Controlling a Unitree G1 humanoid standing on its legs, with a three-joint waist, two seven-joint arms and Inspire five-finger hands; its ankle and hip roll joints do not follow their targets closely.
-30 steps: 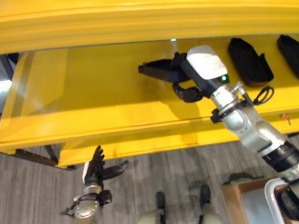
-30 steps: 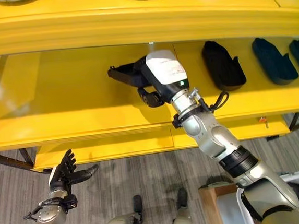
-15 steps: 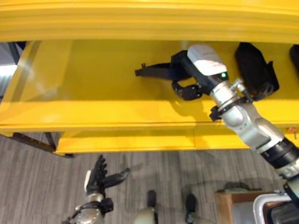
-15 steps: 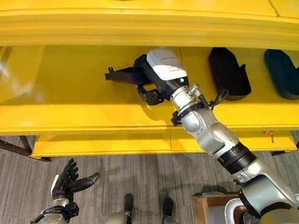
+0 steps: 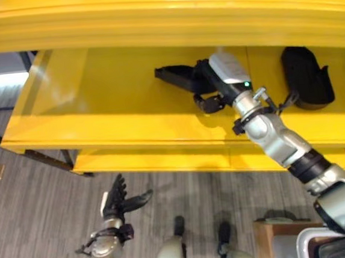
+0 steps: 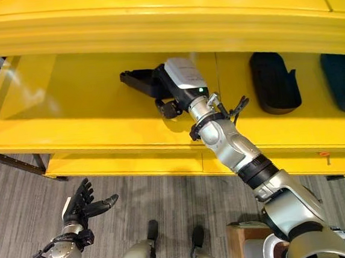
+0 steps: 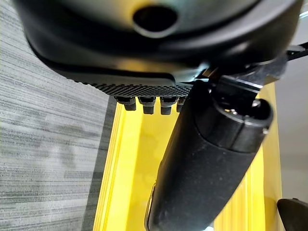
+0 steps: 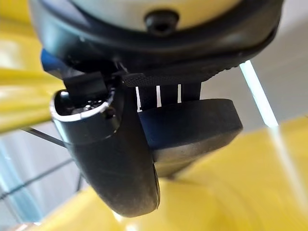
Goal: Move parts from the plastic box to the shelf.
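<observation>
A black moulded part (image 5: 177, 77) is over the middle level of the yellow shelf (image 5: 117, 119), left of centre. My right hand (image 6: 169, 104) reaches in from the right and is shut on the part's right end. In the right wrist view the thumb (image 8: 115, 154) presses against the black part (image 8: 192, 127). I cannot tell whether the part rests on the shelf board. My left hand (image 5: 115, 200) hangs low over the floor at lower left, open, with straight fingers and nothing in it.
Two more black parts (image 6: 275, 90) (image 6: 342, 81) lie further right on the same shelf level. The shelf's upper board (image 5: 151, 19) overhangs the work space. The white rim of the plastic box (image 5: 309, 241) and a wooden stand (image 5: 267, 235) show at lower right.
The camera has shifted, so the whole shelf sits differently in view. My right hand keeps hold of the black part, which now shows more of its broad face. My left hand stays open.
</observation>
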